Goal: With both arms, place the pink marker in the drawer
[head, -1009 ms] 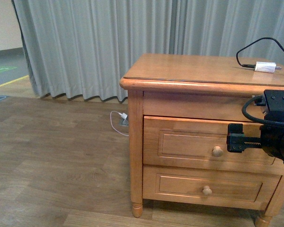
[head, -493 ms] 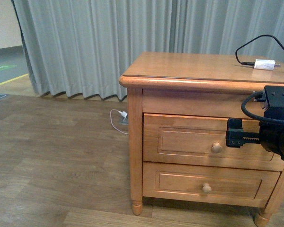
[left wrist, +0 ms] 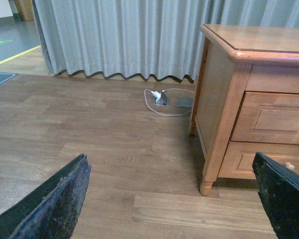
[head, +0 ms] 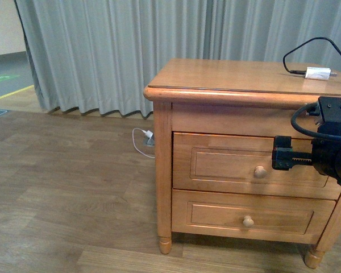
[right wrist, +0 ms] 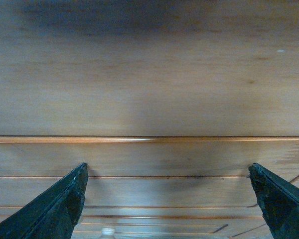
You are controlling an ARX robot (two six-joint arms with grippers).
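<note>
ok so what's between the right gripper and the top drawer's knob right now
Nothing. In the front view the right gripper sits just beside the knob of the drawer, with only bare drawer front showing between them. The right wrist view shows plain wood between its fingers too.

Support: honey-coloured wooden cabinet (head: 238,96), two drawers shut | On top: white adapter (head: 317,73) with black cable (head: 307,50), near far right edge | Floor: wood planks (head: 68,187); white cord (left wrist: 162,97) beside cabinet
</note>
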